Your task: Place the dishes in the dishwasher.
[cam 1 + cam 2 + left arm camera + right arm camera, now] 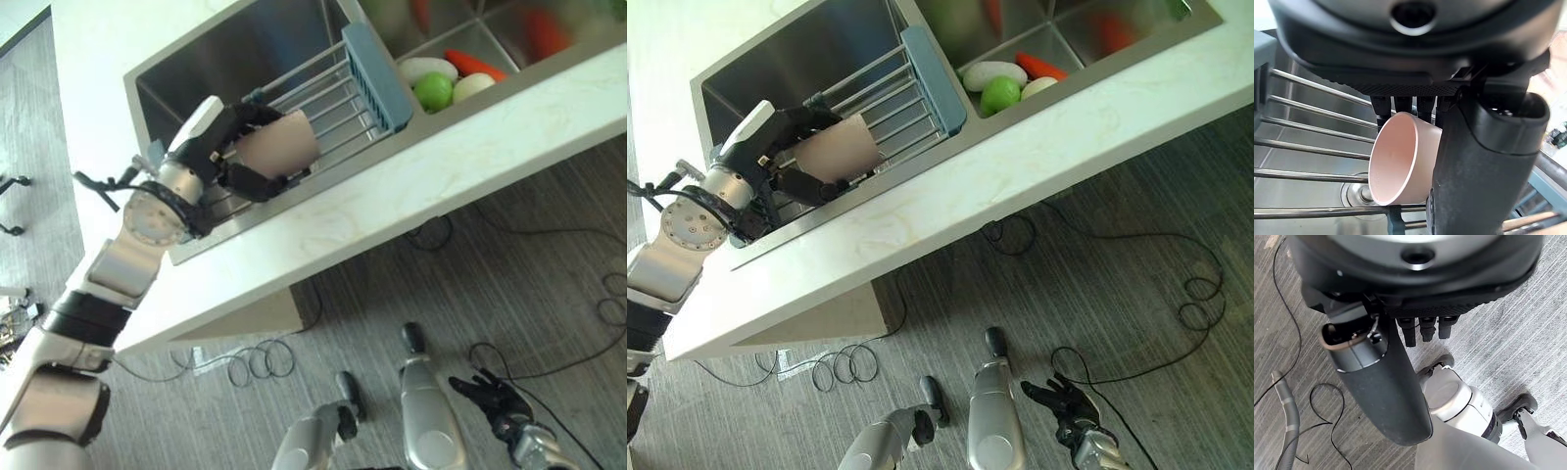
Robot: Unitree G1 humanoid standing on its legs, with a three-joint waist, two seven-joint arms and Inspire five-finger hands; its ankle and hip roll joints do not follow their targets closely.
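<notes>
Right hand (495,398) hangs low, fingers loose; left hand (217,147) grips pink cup (279,147) over sink rack (338,98).

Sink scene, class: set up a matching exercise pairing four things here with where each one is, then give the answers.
1. pale pink cup
2. metal-bar drying rack with blue end
3. round green vegetable
4. right hand

A. hanging low above the floor
B. spanning the left sink basin
C. in the left hand
D. in the right sink basin

Pairs: 1-C, 2-B, 3-D, 4-A
</notes>
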